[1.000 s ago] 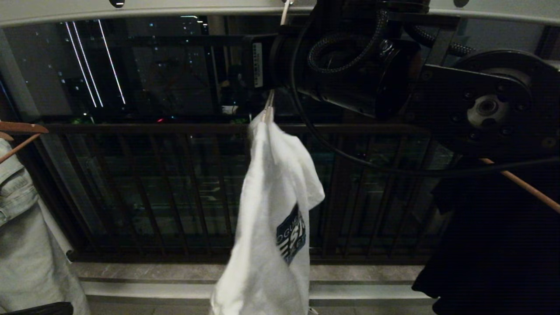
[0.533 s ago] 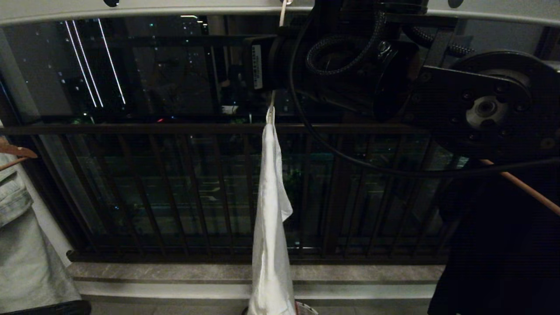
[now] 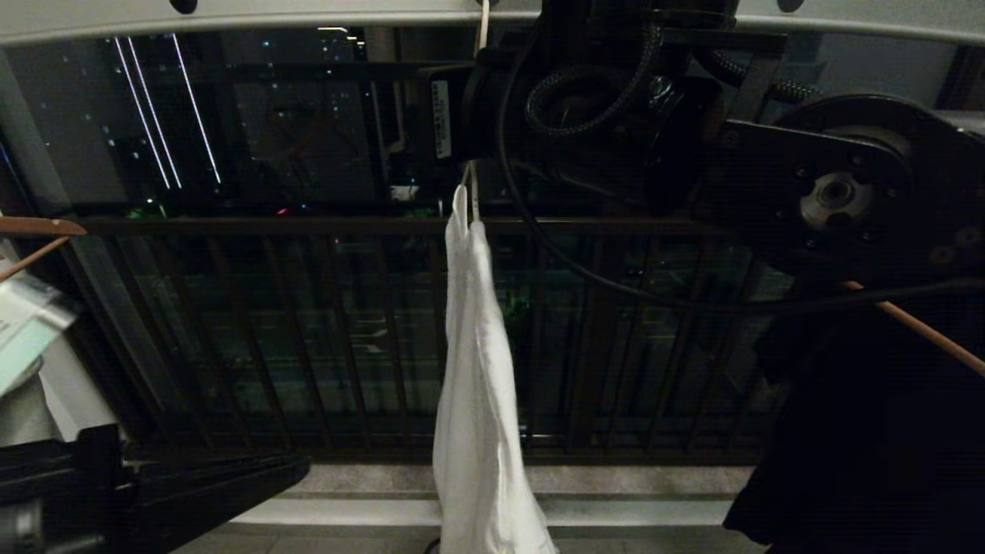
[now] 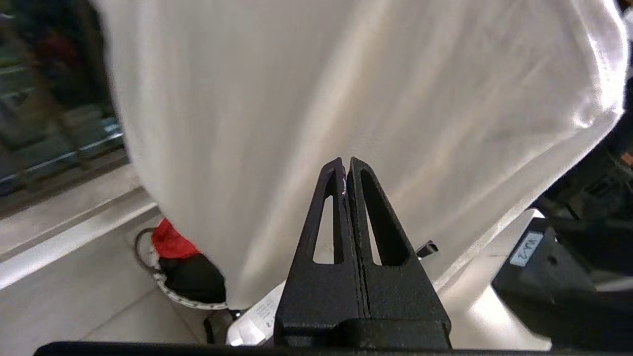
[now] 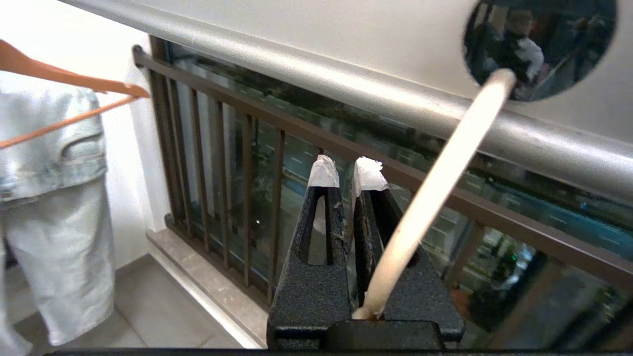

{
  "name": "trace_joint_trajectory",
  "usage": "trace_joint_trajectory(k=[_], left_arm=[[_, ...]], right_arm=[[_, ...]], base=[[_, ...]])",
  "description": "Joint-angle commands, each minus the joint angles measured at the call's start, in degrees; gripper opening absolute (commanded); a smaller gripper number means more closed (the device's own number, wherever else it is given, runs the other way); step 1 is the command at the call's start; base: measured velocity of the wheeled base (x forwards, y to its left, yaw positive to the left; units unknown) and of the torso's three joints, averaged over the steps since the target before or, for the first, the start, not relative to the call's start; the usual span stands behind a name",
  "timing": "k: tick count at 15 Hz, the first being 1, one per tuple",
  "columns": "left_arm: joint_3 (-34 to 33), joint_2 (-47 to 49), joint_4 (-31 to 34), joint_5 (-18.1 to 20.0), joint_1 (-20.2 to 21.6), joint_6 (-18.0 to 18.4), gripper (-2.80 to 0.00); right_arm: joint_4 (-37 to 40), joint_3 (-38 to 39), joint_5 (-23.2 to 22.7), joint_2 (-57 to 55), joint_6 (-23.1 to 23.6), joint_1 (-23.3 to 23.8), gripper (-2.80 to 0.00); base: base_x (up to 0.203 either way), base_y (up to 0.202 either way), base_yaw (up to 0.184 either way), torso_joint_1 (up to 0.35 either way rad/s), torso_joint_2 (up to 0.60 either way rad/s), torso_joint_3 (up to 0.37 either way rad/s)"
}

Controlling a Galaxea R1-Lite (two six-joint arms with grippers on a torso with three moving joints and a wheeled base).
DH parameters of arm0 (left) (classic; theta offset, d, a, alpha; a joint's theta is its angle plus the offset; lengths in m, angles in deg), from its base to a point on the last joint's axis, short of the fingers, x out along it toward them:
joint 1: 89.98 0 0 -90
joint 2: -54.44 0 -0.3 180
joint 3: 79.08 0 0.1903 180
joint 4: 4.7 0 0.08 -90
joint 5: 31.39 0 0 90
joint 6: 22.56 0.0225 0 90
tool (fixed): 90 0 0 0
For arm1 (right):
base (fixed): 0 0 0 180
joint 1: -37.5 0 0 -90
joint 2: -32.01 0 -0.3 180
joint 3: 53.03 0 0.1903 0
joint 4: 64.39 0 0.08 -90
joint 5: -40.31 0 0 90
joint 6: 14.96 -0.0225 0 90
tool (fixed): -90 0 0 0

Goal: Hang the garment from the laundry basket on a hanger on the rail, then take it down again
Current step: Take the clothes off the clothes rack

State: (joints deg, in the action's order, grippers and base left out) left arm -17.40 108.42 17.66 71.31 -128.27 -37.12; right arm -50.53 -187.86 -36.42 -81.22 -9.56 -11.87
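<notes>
Overhead, right gripper clamps hanger at rail; left gripper shut, empty, facing garment.

The head view looks forward from just below the rail toward the balcony railing. The left wrist view faces the garment from very close. The right wrist view looks up along the hanger; it shares rail and railing with the head view.

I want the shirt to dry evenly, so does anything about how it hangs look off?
No. The white T-shirt hangs spread on the white wire hanger under the rail, seen nearly edge-on in the head view. The right gripper is shut on the hanger's neck; the shut left gripper holds nothing.
</notes>
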Motion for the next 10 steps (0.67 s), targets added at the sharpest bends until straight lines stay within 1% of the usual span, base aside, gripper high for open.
trace_joint_trajectory(k=[1, 3, 5, 7, 8, 10], left_arm=[[-0.8, 5.4, -0.8, 0.1, -2.9, 0.1, 0.0], [-0.9, 8.4, -2.2, 0.0, -3.9, 0.1, 0.0], [-1.0, 10.1, -6.1, -0.2, -3.9, 0.4, 0.0], [-0.6, 9.7, -6.5, -0.5, -3.9, 1.3, 0.0], [-0.4, 9.7, -6.5, -0.6, -3.8, 2.0, 0.0], [-0.1, 9.7, -6.5, -0.6, -3.8, 2.2, 0.0]], right_arm=[[-0.1, -0.2, 0.1, -0.6, 0.0, -0.3, -2.8], [-0.1, -0.5, 0.0, -1.0, 0.0, -0.5, -2.8], [-0.4, -0.5, 0.5, -2.1, -0.1, -0.8, -2.8], [-0.6, -0.3, 2.1, -2.4, -0.3, -0.7, -2.8], [-0.6, -0.4, 2.2, -2.4, -0.3, -0.7, -2.8], [-0.5, -0.3, 2.3, -2.2, -0.3, -0.7, -2.8]], base=[[0.0, 0.0, 0.0, 0.0, 0.0, 0.0], [0.0, 0.0, 0.0, 0.0, 0.0, 0.0], [0.0, 0.0, 0.0, 0.0, 0.0, 0.0], [0.0, 0.0, 0.0, 0.0, 0.0, 0.0], [0.0, 0.0, 0.0, 0.0, 0.0, 0.0], [0.0, 0.0, 0.0, 0.0, 0.0, 0.0]])
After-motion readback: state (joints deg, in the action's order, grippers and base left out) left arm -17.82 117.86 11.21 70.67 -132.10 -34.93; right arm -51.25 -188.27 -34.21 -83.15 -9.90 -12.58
